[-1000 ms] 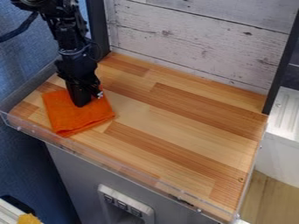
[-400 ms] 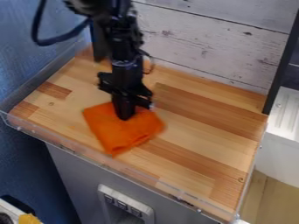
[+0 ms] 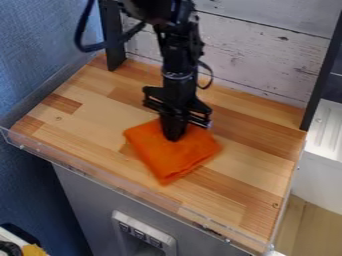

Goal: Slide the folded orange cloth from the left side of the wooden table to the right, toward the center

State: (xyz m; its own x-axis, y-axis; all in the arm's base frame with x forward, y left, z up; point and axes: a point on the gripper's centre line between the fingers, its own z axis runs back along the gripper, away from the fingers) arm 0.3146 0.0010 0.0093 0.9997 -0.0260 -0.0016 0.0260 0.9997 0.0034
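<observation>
The arm comes down from the top edge, its gripper pointing straight down with its tips touching the cloth near the back corner; I cannot tell whether its two sides are apart or together. The cloth lies flat near the middle of the wooden counter, orange, folded into a rough square, turned so that one corner points toward the clear front edging.

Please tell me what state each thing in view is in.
Orange cloth: folded, lying on the counter.
Gripper: pointing down, its tip against the cloth.
Black cable: hanging in a loop.
Wooden counter: bare around the cloth.
White planks: worn, marked.
</observation>
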